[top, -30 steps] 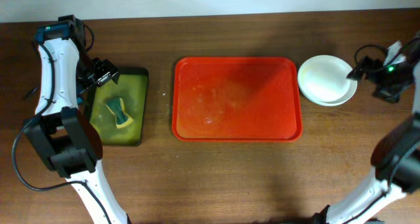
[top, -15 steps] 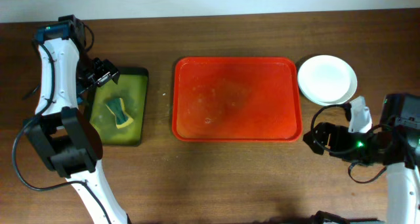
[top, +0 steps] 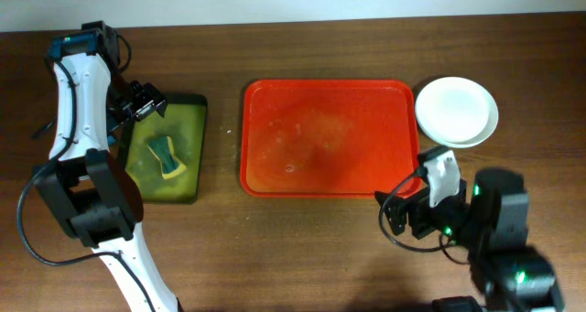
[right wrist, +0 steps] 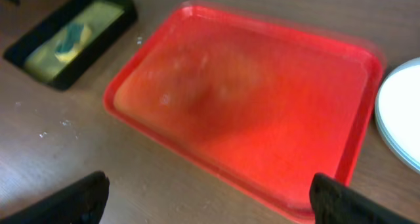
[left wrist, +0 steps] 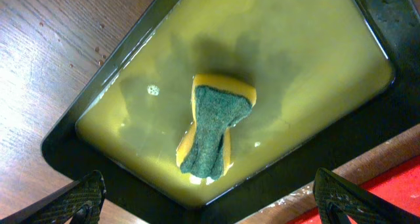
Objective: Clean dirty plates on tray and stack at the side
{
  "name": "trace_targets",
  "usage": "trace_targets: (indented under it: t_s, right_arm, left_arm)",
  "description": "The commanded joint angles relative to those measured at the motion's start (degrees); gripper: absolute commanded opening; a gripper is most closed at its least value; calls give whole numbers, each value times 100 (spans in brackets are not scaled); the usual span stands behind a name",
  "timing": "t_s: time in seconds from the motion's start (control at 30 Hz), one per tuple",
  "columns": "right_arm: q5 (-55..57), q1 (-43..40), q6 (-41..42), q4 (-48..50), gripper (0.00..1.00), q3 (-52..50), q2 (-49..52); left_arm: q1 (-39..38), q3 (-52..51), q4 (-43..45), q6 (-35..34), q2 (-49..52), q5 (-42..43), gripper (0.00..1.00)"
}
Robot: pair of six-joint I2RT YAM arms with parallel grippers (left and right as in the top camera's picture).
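Observation:
The plates [top: 456, 111] sit stacked on the table just right of the red tray [top: 330, 179], white plate on top; their edge shows in the right wrist view [right wrist: 400, 115]. The red tray holds no plates and shows faint wet smears; it also shows in the right wrist view [right wrist: 354, 165]. My right gripper [top: 396, 218] is open and empty, near the tray's front right corner [right wrist: 207, 198]. My left gripper [top: 145, 100] is open and empty above the black tray's far edge [left wrist: 210, 201].
A black tray [top: 194, 147] with yellow-green liquid stands left of the red tray, with a yellow and green sponge [top: 166, 157] lying in it [left wrist: 213, 129]. The black tray also shows far left in the right wrist view [right wrist: 26, 50].
My right arm has swung from beside the plate stack at the back right down and left to the front of the red tray. The left arm has not moved.

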Motion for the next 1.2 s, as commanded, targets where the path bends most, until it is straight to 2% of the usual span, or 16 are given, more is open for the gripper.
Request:
trace_targets:
  t_s: [0.0, 0.17, 0.3, 0.53, 0.67, 0.8, 0.83, 1.17]
  right_arm:
    - [57, 55, -131, 682, 98, -997, -1239]
    - [321, 55, -129, 1692, 98, -2129, -2809]
    - [358, -55, -103, 2544, 98, -3032, -3501]
    - [448, -361, -83, 3967, 98, -3897, -3748]
    - [1207, -358, -83, 3910, 98, -3897, -3748]
    - [2081, -358, 35, 3412, 98, -3897, -3748]
    - [2728, -358, 588, 3366, 98, -3897, -3748]
    - [2608, -358, 369, 3359, 98, -3897, -3748]
  left_arm:
    - [2, 50, -24, 33, -107, 0, 99]
    - [2, 50, -24, 33, -107, 0, 99]
    - [2, 50, -24, 33, -107, 0, 99]
    - [2, 50, -24, 33, -107, 0, 99]
    - [2, 50, -24, 33, -107, 0, 99]
    - [2, 50, -24, 31, -107, 0, 99]
    - [2, 50, -24, 33, -107, 0, 99]
    - [2, 50, -24, 33, -107, 0, 99]
